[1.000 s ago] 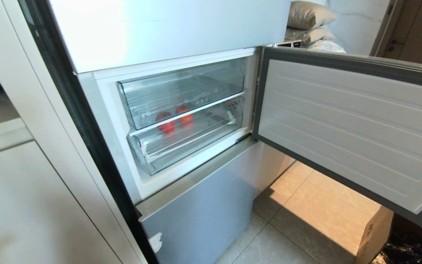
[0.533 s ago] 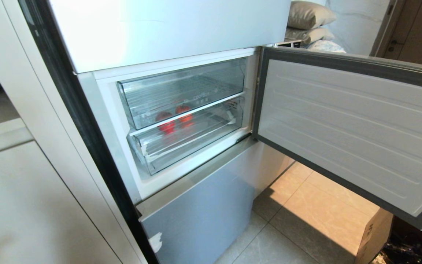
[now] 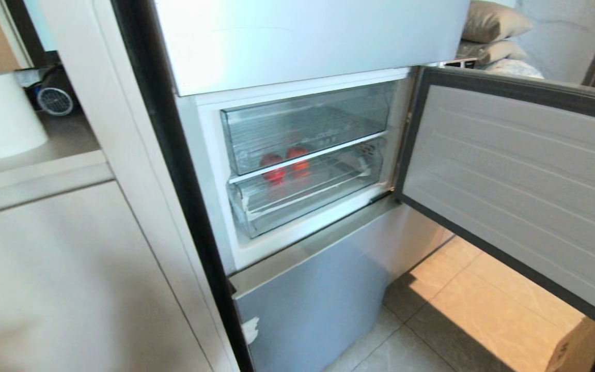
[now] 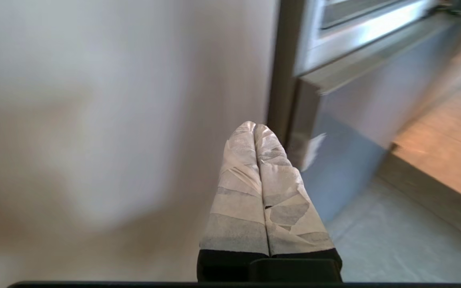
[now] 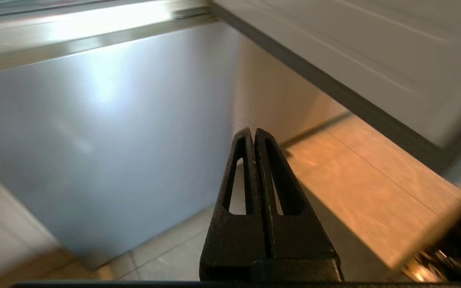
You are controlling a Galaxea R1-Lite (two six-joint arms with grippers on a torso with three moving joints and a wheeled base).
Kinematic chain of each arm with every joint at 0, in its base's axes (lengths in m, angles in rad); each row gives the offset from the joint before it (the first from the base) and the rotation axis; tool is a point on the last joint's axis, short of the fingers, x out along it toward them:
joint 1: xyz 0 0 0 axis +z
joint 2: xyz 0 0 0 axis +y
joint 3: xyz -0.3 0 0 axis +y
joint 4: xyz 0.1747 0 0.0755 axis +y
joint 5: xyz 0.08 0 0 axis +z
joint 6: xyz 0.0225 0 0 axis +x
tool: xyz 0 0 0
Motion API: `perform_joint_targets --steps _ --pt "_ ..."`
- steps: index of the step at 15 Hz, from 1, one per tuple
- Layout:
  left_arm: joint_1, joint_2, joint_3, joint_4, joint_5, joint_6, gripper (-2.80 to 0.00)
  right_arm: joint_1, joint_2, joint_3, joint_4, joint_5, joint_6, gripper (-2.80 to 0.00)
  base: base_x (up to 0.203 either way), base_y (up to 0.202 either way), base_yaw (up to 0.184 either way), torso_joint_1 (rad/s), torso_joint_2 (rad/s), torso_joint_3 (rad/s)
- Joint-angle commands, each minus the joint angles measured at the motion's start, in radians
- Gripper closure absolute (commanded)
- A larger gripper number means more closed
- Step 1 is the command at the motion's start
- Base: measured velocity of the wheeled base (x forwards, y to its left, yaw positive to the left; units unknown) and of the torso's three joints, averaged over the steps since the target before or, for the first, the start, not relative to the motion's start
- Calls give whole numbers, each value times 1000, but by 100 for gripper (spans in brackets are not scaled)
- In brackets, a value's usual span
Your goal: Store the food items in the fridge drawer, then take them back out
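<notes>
Inside, two red food items (image 3: 284,161) sit at the back-left of the fridge drawer (image 3: 308,194), behind its closed clear front. Both the left gripper (image 4: 254,128) and right gripper (image 5: 253,134), jaws together, hang low before the fridge's bottom door (image 3: 318,305), so the items lie toward twelve o'clock above them; neither arm is clearly nearer.

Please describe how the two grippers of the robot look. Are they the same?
No. The left gripper has tapered jaws wrapped in whitish, wrinkled tape over a black base. The right gripper is bare matte black, with a long slot cut through each tapered jaw.
</notes>
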Motion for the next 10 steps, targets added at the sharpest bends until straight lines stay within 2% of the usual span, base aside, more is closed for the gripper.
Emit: perform_joint_targets --steps 1,10 --pt "-2 0 0 0 0 0 0 0 1 0 -2 1 -1 0 4 -9 173 2 4 -2" --pt "0 0 0 0 0 1 0 0 2 0 -2 1 -1 0 1 -7 177 2 2 3"
